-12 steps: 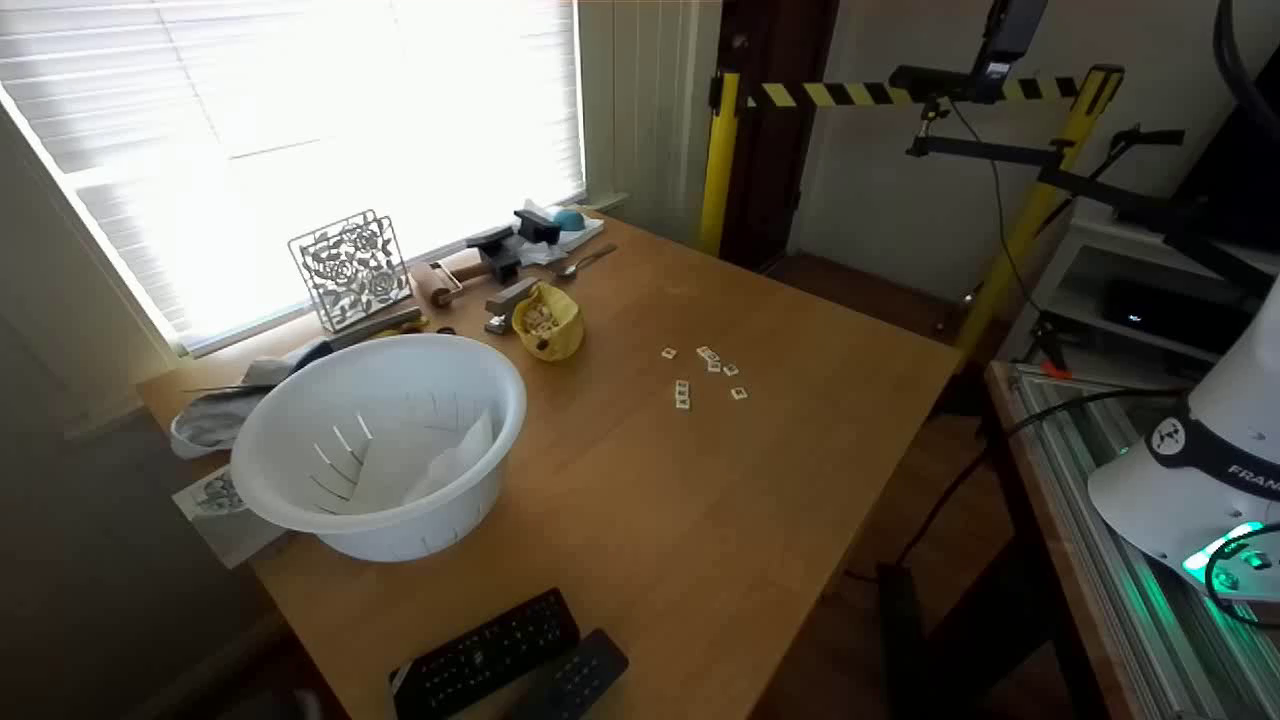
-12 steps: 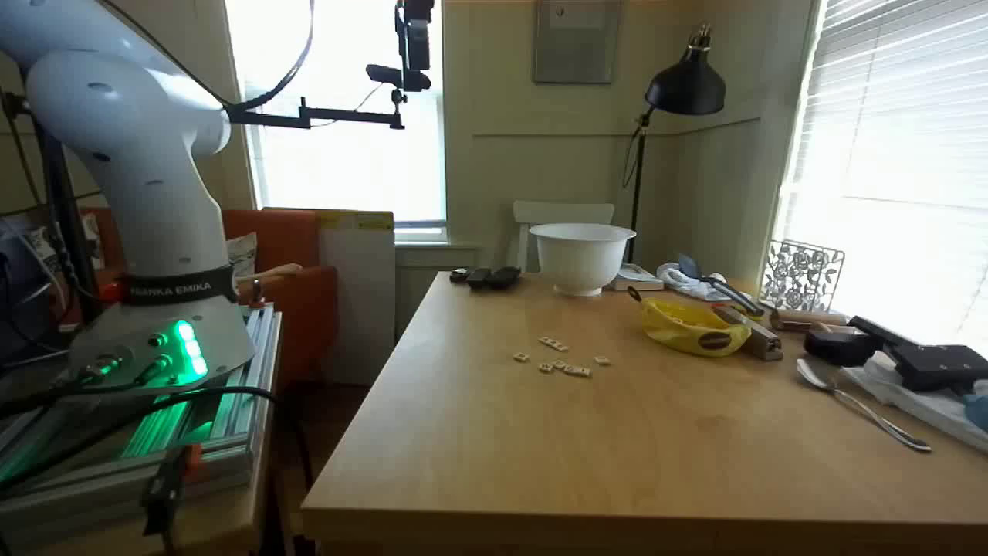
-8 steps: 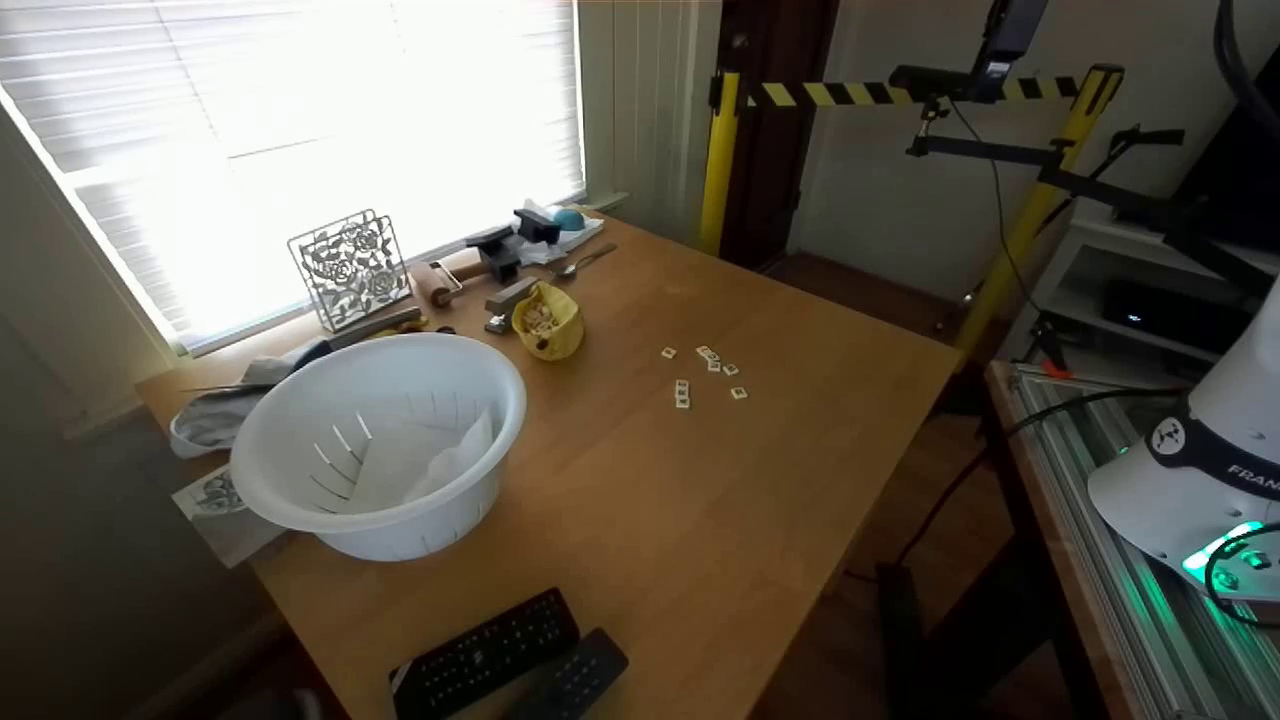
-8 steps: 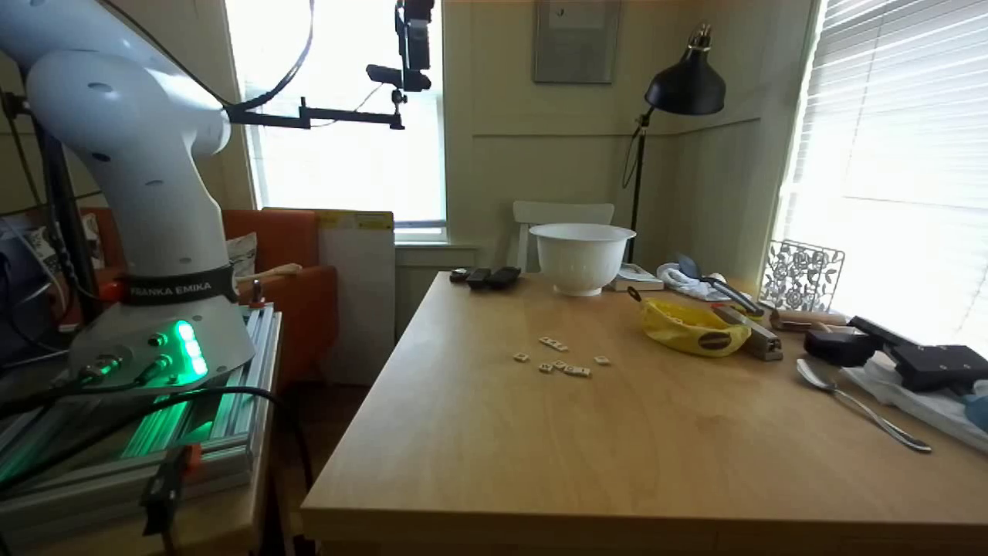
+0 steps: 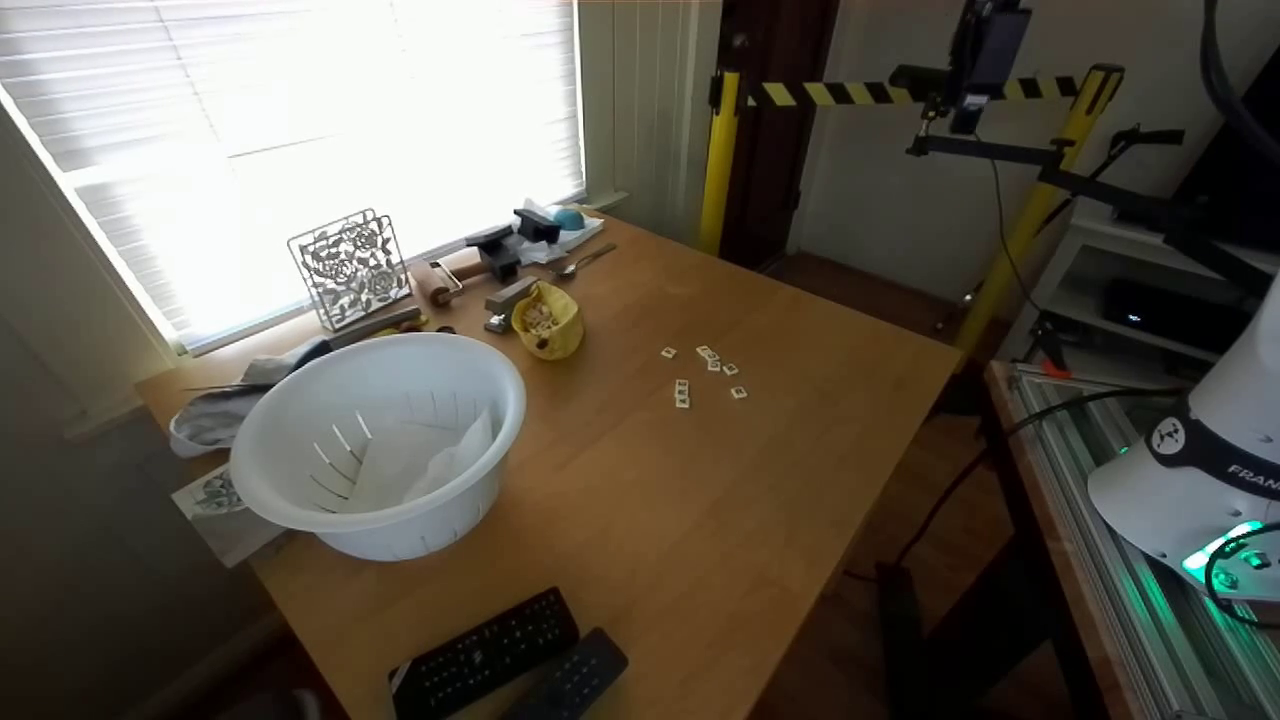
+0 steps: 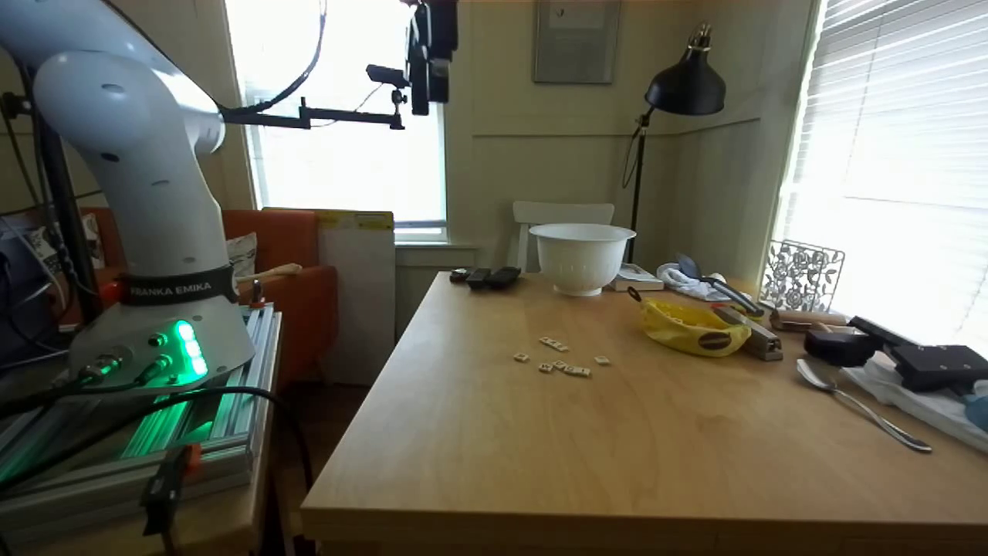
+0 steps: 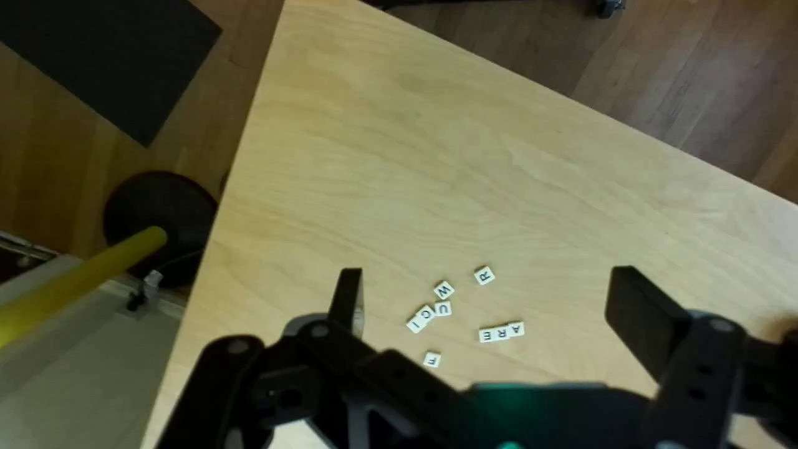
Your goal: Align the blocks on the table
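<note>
Yellow post (image 7: 81, 280) first, at the left of the wrist view; then the wood table (image 7: 386, 156), one black finger (image 7: 347, 298) over it. Next come the blocks (image 7: 442, 308), all on the table: I (image 7: 415, 323) and a C or G (image 7: 426, 313) in a slanted pair, F (image 7: 432, 359) below and apart, U just beside the pair, W (image 7: 444, 290) near U, R (image 7: 484, 275) farther right. Below R a row (image 7: 502, 332), E, R, A, runs nearly level. Last is the opposite finger (image 7: 642, 318). The gripper (image 7: 488, 280) is spread wide, holding nothing, and frames every block only by sight: both exterior views show it high above, seemingly towards the base (image 6: 162, 347) from them. So the blocks probably lie down and outward from the jaws. The coming move turns on the row's long axis, which runs nearly along the closing line; closing there would likely press its ends. Lining up a stray, R or F perhaps, calls for descending, then matching the jaws to that block's sides.
</note>
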You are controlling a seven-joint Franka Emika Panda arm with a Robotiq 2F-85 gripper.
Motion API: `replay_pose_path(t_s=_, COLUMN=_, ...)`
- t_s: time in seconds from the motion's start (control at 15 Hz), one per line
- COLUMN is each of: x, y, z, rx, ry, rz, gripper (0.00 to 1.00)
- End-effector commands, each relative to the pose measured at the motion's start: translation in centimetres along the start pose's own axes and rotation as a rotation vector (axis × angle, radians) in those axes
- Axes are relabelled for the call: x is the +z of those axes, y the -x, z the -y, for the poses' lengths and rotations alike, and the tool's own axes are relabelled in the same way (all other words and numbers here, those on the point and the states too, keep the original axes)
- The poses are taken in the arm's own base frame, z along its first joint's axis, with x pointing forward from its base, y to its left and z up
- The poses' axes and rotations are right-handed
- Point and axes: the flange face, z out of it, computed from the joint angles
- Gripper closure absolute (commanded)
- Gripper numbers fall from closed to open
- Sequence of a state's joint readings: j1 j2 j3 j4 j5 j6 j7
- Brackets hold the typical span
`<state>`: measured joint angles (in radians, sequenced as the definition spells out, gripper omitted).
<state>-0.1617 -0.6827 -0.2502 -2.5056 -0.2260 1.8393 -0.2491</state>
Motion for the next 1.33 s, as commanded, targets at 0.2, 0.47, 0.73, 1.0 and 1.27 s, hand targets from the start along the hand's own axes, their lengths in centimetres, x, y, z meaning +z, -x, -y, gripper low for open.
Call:
replay_pose_path(t_s=0.2, x=8.1, y=-6.0, z=6.9, rx=-0.29, ry=-0.037, rz=-0.022, gripper=0.0)
replay_pose_path(t_s=0.47, x=13.1, y=-6.9, z=8.4, rx=-0.363, ry=-0.052, rz=0.0, gripper=0.0)
replay_pose_path(t_s=0.73, x=17.4, y=-7.6, z=8.7, rx=-0.377, ry=-0.05, rz=0.003, gripper=0.0)
replay_pose_path(t_s=1.0, x=18.7, y=-7.5, z=9.0, rx=-0.384, ry=-0.05, rz=0.035, gripper=0.0)
replay_pose_path(t_s=1.27, x=20.5, y=-7.6, z=9.0, rx=-0.4, ry=-0.067, rz=0.08, gripper=0.0)
